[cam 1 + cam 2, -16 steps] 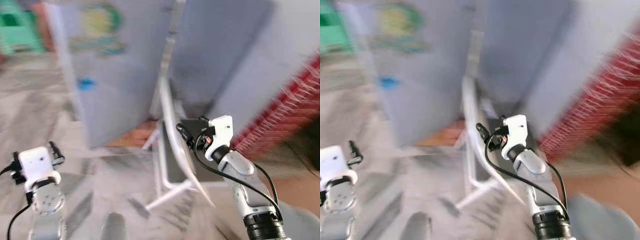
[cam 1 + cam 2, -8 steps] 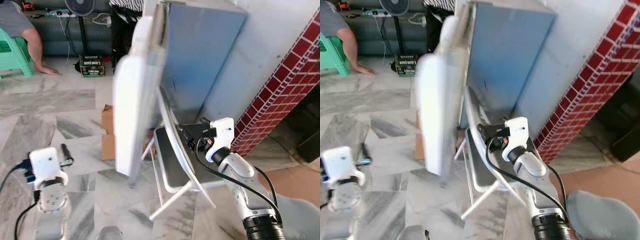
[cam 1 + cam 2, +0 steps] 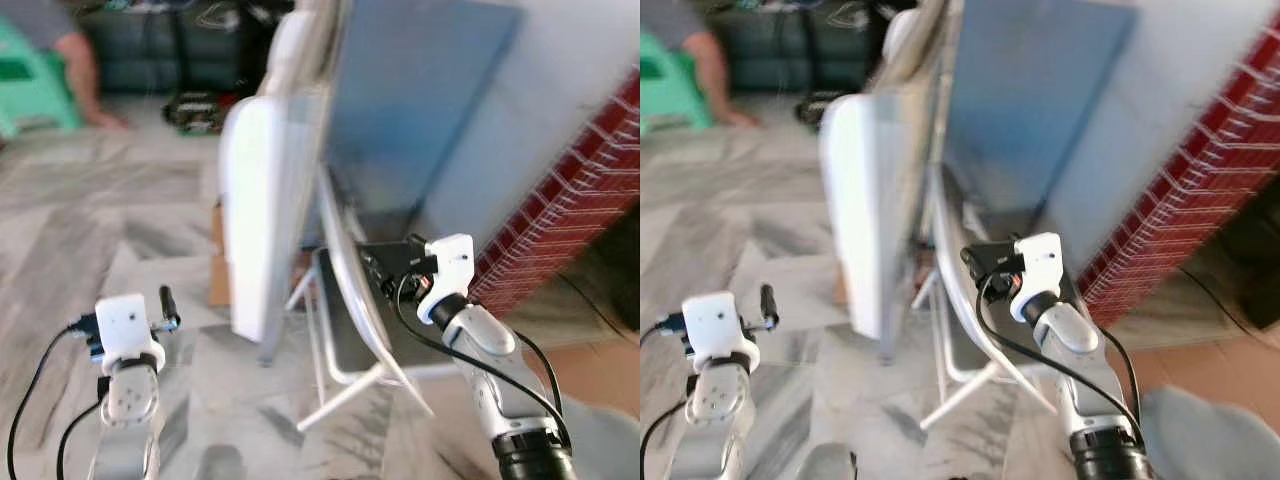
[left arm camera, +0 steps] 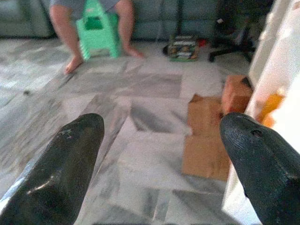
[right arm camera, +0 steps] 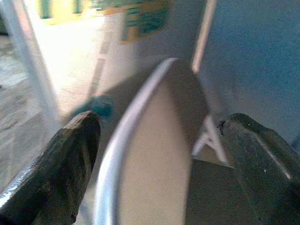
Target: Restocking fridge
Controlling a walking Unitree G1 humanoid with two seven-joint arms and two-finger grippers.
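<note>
Fridge (image 3: 420, 110) door (image 3: 262, 210) ajar, unfolded chair (image 3: 345, 290) blocking front, cardboard box (image 4: 206, 136) beside, both grippers' fingers (image 4: 255, 164) apart.

Head views motion-blurred. Fridge door (image 3: 262, 215) top cut off by frame edge; inside hidden, edge-on. Seated person (image 4: 89, 28) cropped above the knees. Door sticker (image 5: 143, 18) unreadable.

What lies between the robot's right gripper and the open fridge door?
In the head views, the tilted back of a white folding chair stands between the right gripper and the open fridge door. The right wrist view shows that chair back just ahead of the open jaws.
</note>
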